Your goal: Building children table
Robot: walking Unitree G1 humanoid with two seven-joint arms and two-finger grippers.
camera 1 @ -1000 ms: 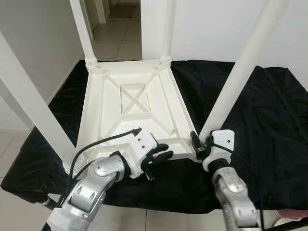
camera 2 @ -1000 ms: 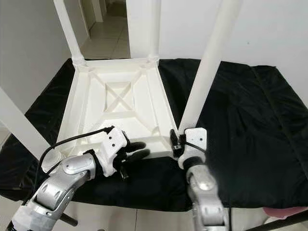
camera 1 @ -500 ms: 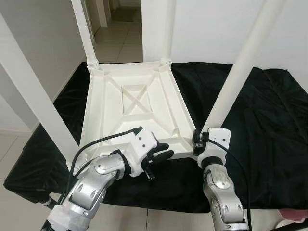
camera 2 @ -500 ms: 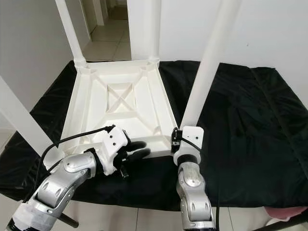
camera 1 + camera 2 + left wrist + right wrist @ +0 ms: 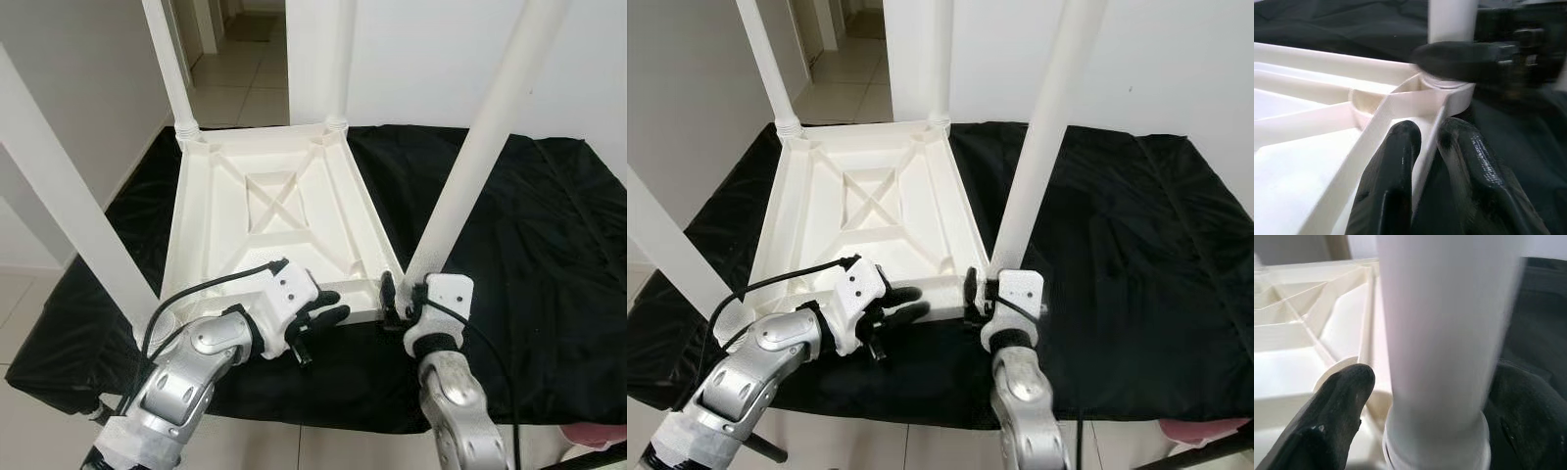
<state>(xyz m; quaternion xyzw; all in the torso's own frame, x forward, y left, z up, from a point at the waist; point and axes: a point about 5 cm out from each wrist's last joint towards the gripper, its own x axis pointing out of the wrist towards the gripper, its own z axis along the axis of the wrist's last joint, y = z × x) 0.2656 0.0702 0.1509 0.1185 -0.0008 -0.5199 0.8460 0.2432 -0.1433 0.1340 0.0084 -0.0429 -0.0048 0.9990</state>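
Right gripper is set at the base of the near-right table leg, its two fingers spread either side of the leg just above the socket; whether they press it cannot be told. Left gripper is closed on the near edge rib of the upturned white children's table, fingers pinching the rib. The table lies upside down on a black cloth, four legs standing upward.
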